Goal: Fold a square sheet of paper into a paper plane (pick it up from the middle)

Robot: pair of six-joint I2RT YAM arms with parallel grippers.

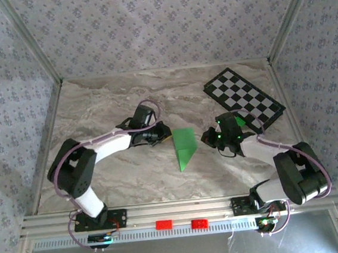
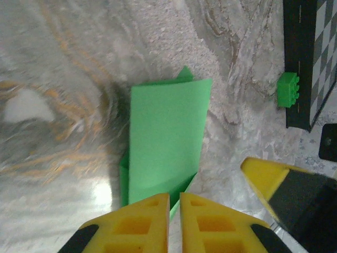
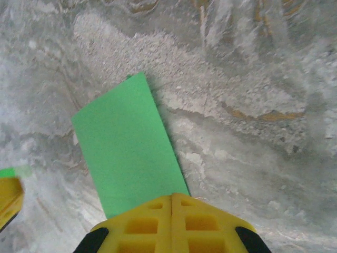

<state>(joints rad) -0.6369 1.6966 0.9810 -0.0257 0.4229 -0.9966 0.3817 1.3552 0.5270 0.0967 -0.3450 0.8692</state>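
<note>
Square sheet of paper (image 1: 185, 147), bright green and already partly folded, lies on the counter (image 1: 107, 108) between the two sets of fingers, narrowing to a point at its near end. It will handle as a very light, thin and limp thing. It bows under its own weight, keeps any crease pressed into it, slides easily on the smooth marbled surface and would tear if the two arms pulled against each other. An edge lying flat gives little to get under, so I judge the better hold to be a light pinch at a raised flap or along the middle fold, in keeping with the task's call to lift from the middle. The left fingers (image 2: 160, 208) are drawn nearly together with only a thin slit between them. The sheet's near edge runs in at that slit, but they are still above it, not yet pinching it, and its upper layer stands bowed just ahead of them. The right fingers (image 3: 163, 211) are pressed tight together, and the sheet spreads out from under their tips, but they hold none of it. Beyond the right fingers sits a small green block (image 2: 287, 89), just beside the checkered board (image 1: 244, 98). No container figures here.
</note>
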